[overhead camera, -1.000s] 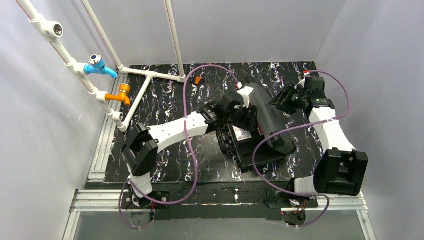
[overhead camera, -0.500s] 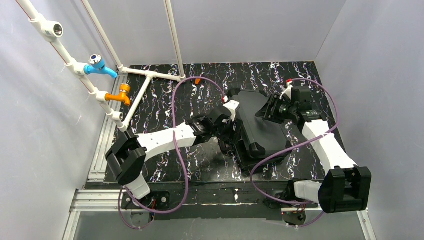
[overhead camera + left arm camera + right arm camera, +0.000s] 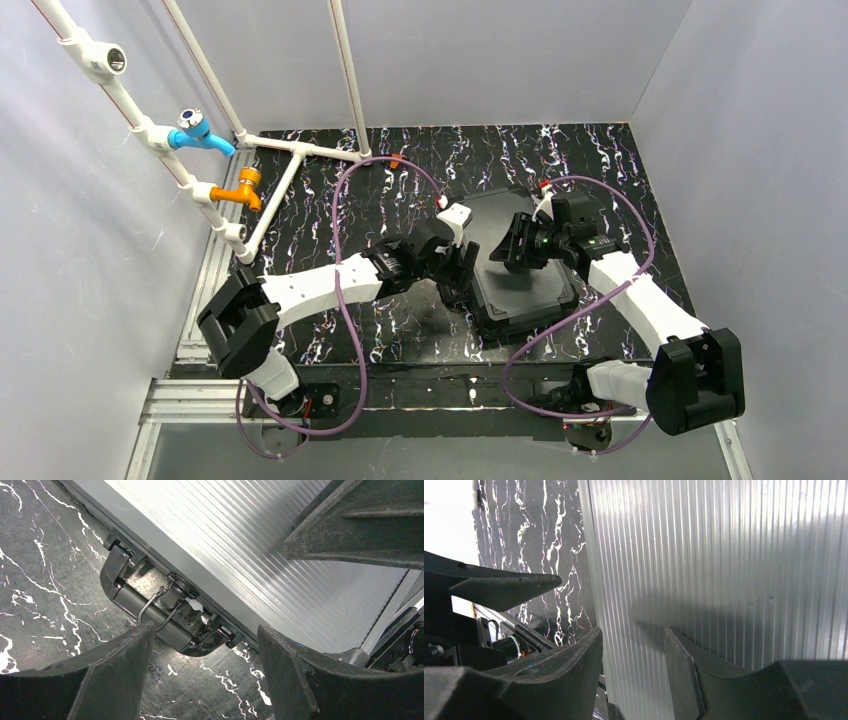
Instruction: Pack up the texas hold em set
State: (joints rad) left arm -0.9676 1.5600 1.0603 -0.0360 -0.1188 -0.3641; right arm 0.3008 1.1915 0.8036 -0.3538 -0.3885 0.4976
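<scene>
Case [image 3: 525, 290] lies flat on the table [image 3: 330, 200], lid [image 3: 280, 550] shut, right of centre, btwn the two arms. Long axis runs far-to-near, w/ the near end swung a bit toward the R arm's side. Handle [image 3: 160, 615] is on the long edge facing the L arm, so the case's front points left and slightly toward the bases. Handle sits low by the table, w/ a thin wire loop [image 3: 155, 612] at its middle.

L gripper [image 3: 462, 268] is low at that left edge, right by the handle. Fingers apart, nothing clamped. In its wrist view the handle shows in the gap beyond the tips, w/ the ribbed lid above it. One fingertip [image 3: 142, 630] is just beside the wire loop; touching or not, can't tell.

R gripper [image 3: 512, 245] is over the lid's middle, pointing down at it. Fingers apart too, only ribbed lid seen btwn them. In its wrist view the tips are v. close to the surface, shadow on the lid beside them; contact can't be told. The two grippers are near each other across the case's left edge.

White pipes [image 3: 300, 148] w/ a blue tap [image 3: 195, 130] and an orange tap [image 3: 240, 185] stand at the far-left corner, well apart from the case.
</scene>
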